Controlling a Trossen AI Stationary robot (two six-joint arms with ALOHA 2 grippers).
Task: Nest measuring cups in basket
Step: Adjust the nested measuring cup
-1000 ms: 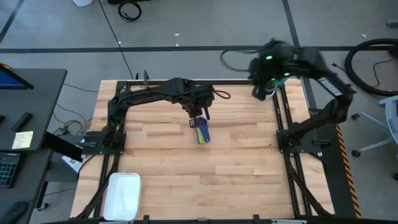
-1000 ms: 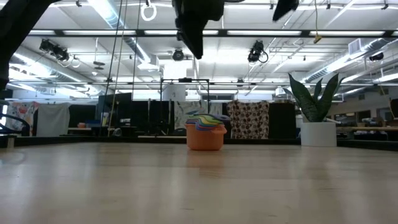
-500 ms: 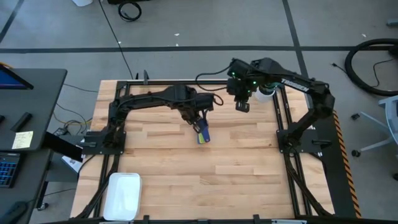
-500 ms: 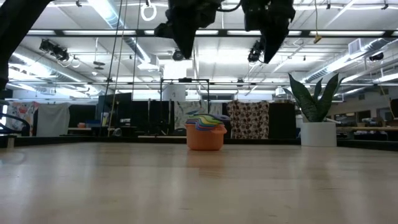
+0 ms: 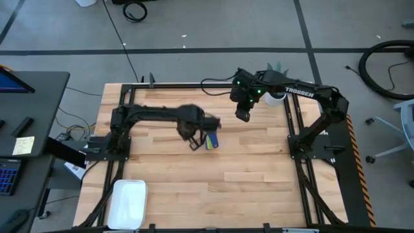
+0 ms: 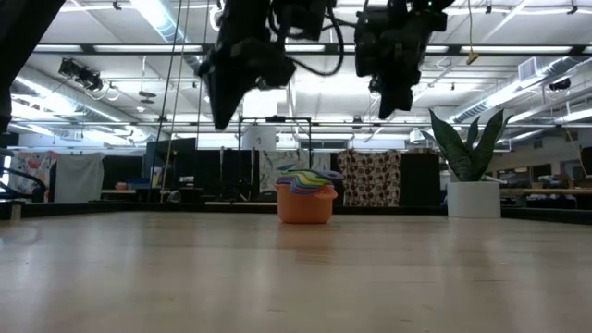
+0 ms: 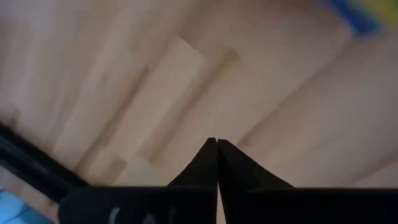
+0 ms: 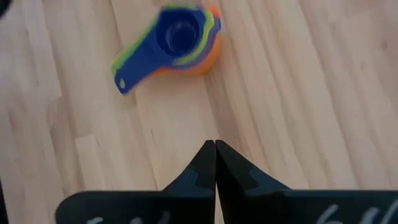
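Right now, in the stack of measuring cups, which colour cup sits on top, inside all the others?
The dark blue cup: it is innermost, its handle lying over the green, yellow and orange cups below.

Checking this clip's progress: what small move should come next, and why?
Probably open the left gripper and lower it onto the stacked measuring cups. It hangs shut just beside them, above the table, holding nothing, and the stack sits far from the basket. The right gripper is also shut.

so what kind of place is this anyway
Probably a robotics lab or workshop in a big open hall. The wooden table carries two arms on a black frame, a desk with a keyboard stands beside it, and the low view shows strip lights over more workstations.
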